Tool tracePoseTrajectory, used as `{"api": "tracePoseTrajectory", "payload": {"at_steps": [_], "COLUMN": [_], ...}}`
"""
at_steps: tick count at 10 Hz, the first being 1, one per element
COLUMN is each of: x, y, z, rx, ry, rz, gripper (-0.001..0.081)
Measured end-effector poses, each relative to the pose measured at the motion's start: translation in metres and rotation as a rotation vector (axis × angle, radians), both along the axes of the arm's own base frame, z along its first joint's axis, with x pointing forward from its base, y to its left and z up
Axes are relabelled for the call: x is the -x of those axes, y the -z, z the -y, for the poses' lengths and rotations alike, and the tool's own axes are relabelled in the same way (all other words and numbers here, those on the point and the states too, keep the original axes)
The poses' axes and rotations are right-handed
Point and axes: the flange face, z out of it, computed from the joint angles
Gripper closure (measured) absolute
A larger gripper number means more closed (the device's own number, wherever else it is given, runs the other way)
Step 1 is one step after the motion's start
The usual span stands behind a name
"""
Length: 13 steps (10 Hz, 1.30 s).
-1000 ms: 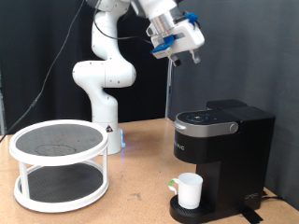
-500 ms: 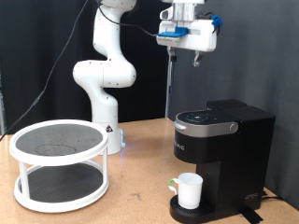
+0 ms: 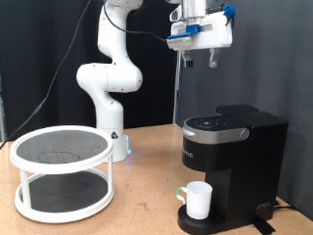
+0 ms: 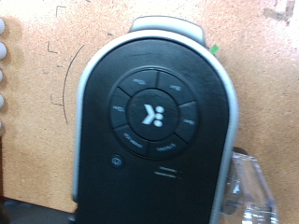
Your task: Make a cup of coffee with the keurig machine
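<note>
The boxy black Keurig machine (image 3: 233, 162) with its silver-ringed top panel stood on the wooden tabletop (image 3: 137, 211), its rounded lid down. The small white ceramic mug (image 3: 199, 200) sat on the drip tray at the machine's base, under the brew head, green handle towards the exterior view's left. The white and blue two-finger gripper (image 3: 199, 60) hung high above the machine, well apart from it, fingers pointing down; nothing showed between them, and the jaws were wide apart. The wrist view looked straight down on the machine's top panel (image 4: 154, 117), with its ring of buttons. To the exterior view's left of the machine stood a round white two-tier rack (image 3: 61, 173) with dark mesh shelves.
</note>
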Motion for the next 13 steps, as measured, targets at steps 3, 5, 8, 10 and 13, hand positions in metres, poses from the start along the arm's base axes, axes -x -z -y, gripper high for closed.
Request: {"api": "tracePoseTrajectory", "payload": {"at_steps": [3,5,8,10,13], "x": [-0.025,-0.038,-0.049,-0.049,-0.041], "y": [0.013,0.025,0.051,0.07,0.099], "z": [0.008,0.01,0.003,-0.005,-0.019], "rx": [-0.006,-0.011,-0.023,-0.025,-0.016], "ry": [0.027,0.018,-0.043,-0.094,-0.143], "rz": [-0.007,-0.019,-0.05,-0.066,-0.107], "gripper": [0.0072,0.0072,0.0072,0.0338,0.0658]}}
